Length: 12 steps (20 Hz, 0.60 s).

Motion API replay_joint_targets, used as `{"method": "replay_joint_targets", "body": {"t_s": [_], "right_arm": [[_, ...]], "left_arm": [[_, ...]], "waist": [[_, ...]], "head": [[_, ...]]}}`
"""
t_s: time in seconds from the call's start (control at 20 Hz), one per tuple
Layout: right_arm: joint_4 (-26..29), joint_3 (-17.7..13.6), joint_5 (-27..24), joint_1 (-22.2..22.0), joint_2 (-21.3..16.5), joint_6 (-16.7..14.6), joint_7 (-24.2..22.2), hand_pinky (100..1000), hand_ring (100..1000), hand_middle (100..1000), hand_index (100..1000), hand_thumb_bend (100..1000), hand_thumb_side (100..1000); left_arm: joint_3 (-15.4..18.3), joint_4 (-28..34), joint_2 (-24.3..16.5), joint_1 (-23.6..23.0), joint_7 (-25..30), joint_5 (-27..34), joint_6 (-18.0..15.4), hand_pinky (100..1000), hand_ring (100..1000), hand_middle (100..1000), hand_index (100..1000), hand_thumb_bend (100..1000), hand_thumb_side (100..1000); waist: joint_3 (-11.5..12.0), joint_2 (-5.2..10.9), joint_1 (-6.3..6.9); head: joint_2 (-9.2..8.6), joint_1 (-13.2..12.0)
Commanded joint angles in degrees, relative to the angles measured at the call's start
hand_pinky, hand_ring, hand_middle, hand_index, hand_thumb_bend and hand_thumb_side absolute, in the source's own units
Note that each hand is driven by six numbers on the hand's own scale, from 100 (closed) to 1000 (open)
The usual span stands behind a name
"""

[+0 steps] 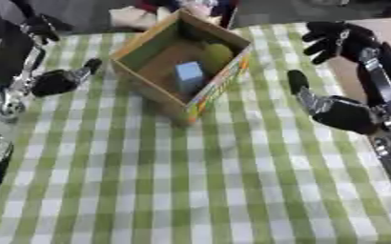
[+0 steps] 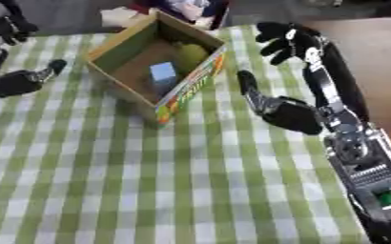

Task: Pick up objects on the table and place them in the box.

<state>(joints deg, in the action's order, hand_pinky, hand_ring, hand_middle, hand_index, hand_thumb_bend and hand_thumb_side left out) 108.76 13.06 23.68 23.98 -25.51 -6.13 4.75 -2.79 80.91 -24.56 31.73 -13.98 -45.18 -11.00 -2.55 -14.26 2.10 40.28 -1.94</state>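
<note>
Box (image 1: pixel 149 47) holding blue block (image 1: pixel 189 72), between open left hand (image 1: pixel 61 80), right hand (image 2: pixel 286 112)

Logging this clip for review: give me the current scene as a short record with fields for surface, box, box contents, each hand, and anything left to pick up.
surface: green and white checked tablecloth
box: open cardboard box, far centre of cloth
box contents: light blue block; yellow-green rounded object
left hand: left of box, holds nothing, fingers unclear
right hand: right of box, holds nothing, fingers unclear
left to pick up: nothing loose visible on the cloth
</note>
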Motion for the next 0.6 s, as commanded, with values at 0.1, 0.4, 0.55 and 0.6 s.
{"method": "replay_joint_targets", "body": {"t_s": [0.1, 0.4, 0.55, 0.6], "right_arm": [[0.7, -0.3, 0.2, 0.7, -0.8, 0.0, 0.0, 580, 661, 701, 856, 239, 381], [0.5, -0.7, 0.3, 0.9, -0.2, 0.1, 0.3, 579, 661, 701, 856, 230, 379], [0.5, -0.6, 0.3, 0.8, -0.1, 0.1, 0.3, 579, 661, 701, 856, 230, 379], [0.4, -0.6, 0.3, 0.8, -0.1, 0.1, 0.3, 579, 661, 701, 856, 229, 379]], "left_arm": [[-1.0, 8.0, -1.7, -4.6, -2.2, 4.5, 1.0, 615, 632, 707, 782, 526, 689], [-1.8, 16.8, 1.1, -11.3, -0.3, 10.4, 2.1, 609, 625, 698, 776, 486, 705], [-1.6, 20.0, 2.3, -15.0, 0.5, 13.5, 2.3, 607, 622, 694, 772, 476, 710], [-1.5, 20.6, 2.3, -15.5, 0.8, 14.7, 2.4, 606, 621, 693, 771, 473, 711]], "waist": [[-0.4, 1.3, -0.02], [-0.5, 0.84, -0.04], [-0.6, 0.93, -0.06], [-0.5, 0.93, -0.08]], "head": [[-0.01, -1.0], [0.75, -1.8], [1.59, -1.5], [1.83, -1.4]]}}
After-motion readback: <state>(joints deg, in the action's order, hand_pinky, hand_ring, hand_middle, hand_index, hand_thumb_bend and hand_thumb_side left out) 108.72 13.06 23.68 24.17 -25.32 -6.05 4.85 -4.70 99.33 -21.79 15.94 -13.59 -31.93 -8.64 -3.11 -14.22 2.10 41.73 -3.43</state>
